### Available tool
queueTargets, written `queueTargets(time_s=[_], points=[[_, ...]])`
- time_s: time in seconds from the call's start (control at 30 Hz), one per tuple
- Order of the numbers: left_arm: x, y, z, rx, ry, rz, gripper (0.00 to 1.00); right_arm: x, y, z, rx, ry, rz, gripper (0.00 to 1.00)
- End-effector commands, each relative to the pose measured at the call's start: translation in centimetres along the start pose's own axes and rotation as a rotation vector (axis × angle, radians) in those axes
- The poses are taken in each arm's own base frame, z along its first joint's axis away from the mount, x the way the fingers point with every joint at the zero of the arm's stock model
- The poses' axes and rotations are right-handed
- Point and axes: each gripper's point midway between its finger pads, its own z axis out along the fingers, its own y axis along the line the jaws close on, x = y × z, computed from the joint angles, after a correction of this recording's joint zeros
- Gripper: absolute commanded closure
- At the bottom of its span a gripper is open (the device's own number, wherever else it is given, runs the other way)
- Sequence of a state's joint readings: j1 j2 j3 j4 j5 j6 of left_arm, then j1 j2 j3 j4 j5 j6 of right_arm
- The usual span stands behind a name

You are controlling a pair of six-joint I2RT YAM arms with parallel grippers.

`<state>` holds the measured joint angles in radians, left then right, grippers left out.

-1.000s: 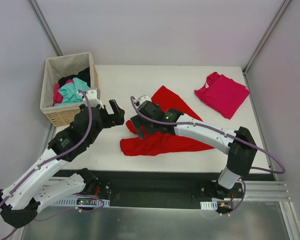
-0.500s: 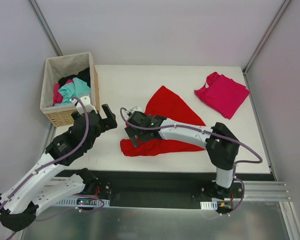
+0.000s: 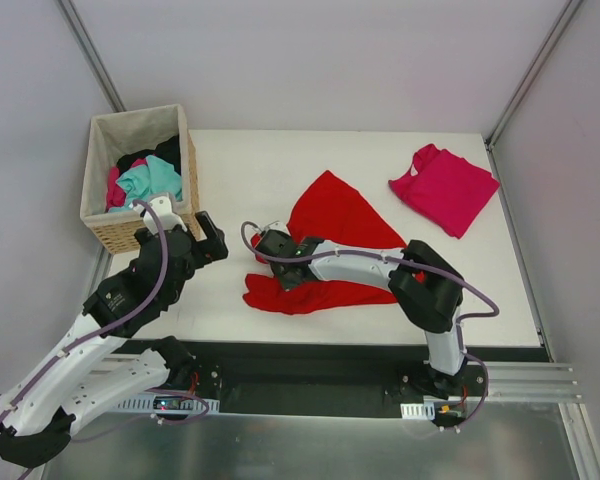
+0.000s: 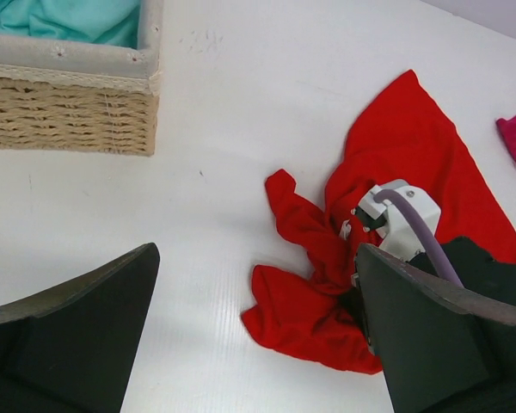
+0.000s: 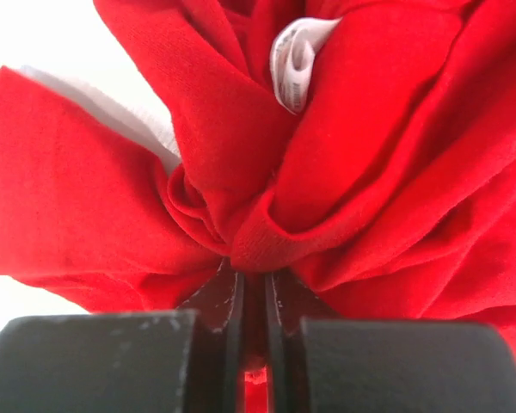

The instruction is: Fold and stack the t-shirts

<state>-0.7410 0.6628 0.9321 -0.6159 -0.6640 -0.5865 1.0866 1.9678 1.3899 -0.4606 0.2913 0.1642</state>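
The bright red t-shirt lies crumpled mid-table, a bunched lobe trailing toward the near edge. My right gripper is down on its left part, shut on a pinched fold of red cloth; the jaws are nearly together, and a white label shows just above. The magenta-pink t-shirt lies roughly folded at the far right. My left gripper hovers open over bare table left of the red shirt, its wide fingers holding nothing.
A wicker basket lined with cloth stands at the far left, holding teal, pink and black garments. Its woven wall is close to my left gripper. The right arm's forearm lies across the red shirt.
The right gripper moved down onto the red shirt's bunched part and closed on a fold. The left arm drew back toward the near left, staying open.
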Motion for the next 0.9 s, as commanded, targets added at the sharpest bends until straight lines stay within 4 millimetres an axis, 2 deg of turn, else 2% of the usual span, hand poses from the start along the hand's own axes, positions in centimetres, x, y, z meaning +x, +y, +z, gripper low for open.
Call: queueTargets(time_s=[0.0,0.03,0.07,0.1,0.13,0.17,0.2,0.27,0.3,0.33,0.37,0.4,0.43,0.47,0.5,0.53,0.6,0.63,0.67,0.7,0.73,0.77,0.8,0.83,0.87], points=[[0.1,0.7,0.1,-0.034,-0.008,0.013,0.01,-2.3,-0.3,-2.2,0.008,-0.064,0.016,0.99],[0.2,0.8,0.1,-0.038,-0.008,0.015,0.01,-2.8,-0.9,-3.3,0.031,-0.075,0.002,0.99],[0.2,0.9,0.0,-0.038,-0.012,0.014,0.01,-5.0,-0.4,-5.5,0.025,-0.134,-0.027,0.99],[0.1,1.0,0.1,-0.046,-0.017,0.014,0.01,-6.3,-0.7,-7.0,0.036,-0.166,-0.037,0.99],[0.1,1.1,0.1,-0.049,-0.018,0.013,0.01,-7.5,-1.2,-9.8,0.037,-0.196,-0.051,0.99],[0.2,1.1,0.1,-0.051,-0.018,0.014,0.01,-8.9,-1.3,-11.6,0.029,-0.23,-0.074,0.99],[0.3,1.2,0.2,-0.056,-0.016,0.016,0.01,-12.9,-0.7,-16.0,-0.02,-0.342,-0.051,0.99],[0.6,1.1,0.4,-0.06,-0.006,0.016,0.01,-14.9,-0.5,-20.0,-0.041,-0.379,-0.095,0.99],[0.7,1.0,0.5,-0.06,-0.004,0.009,0.01,-19.6,-0.3,-27.1,-0.104,-0.557,-0.066,0.99],[0.8,1.0,0.6,-0.06,0.002,0.006,0.01,-19.6,-0.4,-28.9,-0.115,-0.556,-0.092,0.99],[0.9,0.9,0.7,-0.063,0.007,0.008,0.01,-20.9,0.6,-30.0,-0.139,-0.598,-0.106,0.99],[0.9,0.7,0.8,-0.062,0.01,0.003,0.01,-21.7,0.6,-32.6,-0.167,-0.663,-0.107,0.99],[1.0,0.6,0.8,-0.061,0.014,0.005,0.01,-22.5,0.6,-34.0,-0.187,-0.722,-0.088,0.99],[1.1,0.7,0.9,-0.067,0.014,0.005,0.01,-22.3,-0.7,-37.5,-0.215,-0.798,-0.055,0.99],[1.0,0.6,0.9,-0.065,0.011,0.0,0.01,-22.2,-1.4,-38.8,-0.224,-0.835,-0.035,0.99],[1.1,0.7,1.0,-0.068,0.014,0.004,0.01,-22.2,-1.6,-37.9,-0.197,-0.839,-0.026,0.99],[1.2,0.6,1.1,-0.065,0.016,-0.002,0.01,-21.4,-3.9,-39.9,-0.156,-0.875,0.008,0.99],[1.3,0.5,1.1,-0.063,0.018,-0.001,0.01,-21.1,-5.4,-39.9,-0.094,-0.876,0.028,0.99],[1.3,0.5,1.1,-0.062,0.017,-0.002,0.01,-20.0,-6.0,-38.2,-0.051,-0.833,0.022,1.0],[1.2,0.4,1.1,-0.059,0.017,0.001,0.01,-19.2,-7.5,-39.0,-0.033,-0.845,0.052,0.99],[1.0,0.3,1.1,-0.057,0.013,-0.002,0.01,-18.6,-9.0,-38.5,-0.006,-0.832,0.109,0.99],[0.9,0.3,1.1,-0.054,0.012,0.0,0.01,-16.6,-9.4,-34.8,0.04,-0.745,0.092,0.99],[1.1,0.2,1.2,-0.055,0.016,0.008,0.01,-15.9,-10.2,-33.8,0.055,-0.732,0.118,0.99],[0.8,0.0,1.1,-0.045,0.012,0.004,0.01,-14.5,-12.0,-33.3,0.076,-0.717,0.16,0.99],[0.9,-0.1,1.2,-0.043,0.016,0.01,0.01,-13.4,-12.5,-31.6,0.083,-0.683,0.205,0.99]])
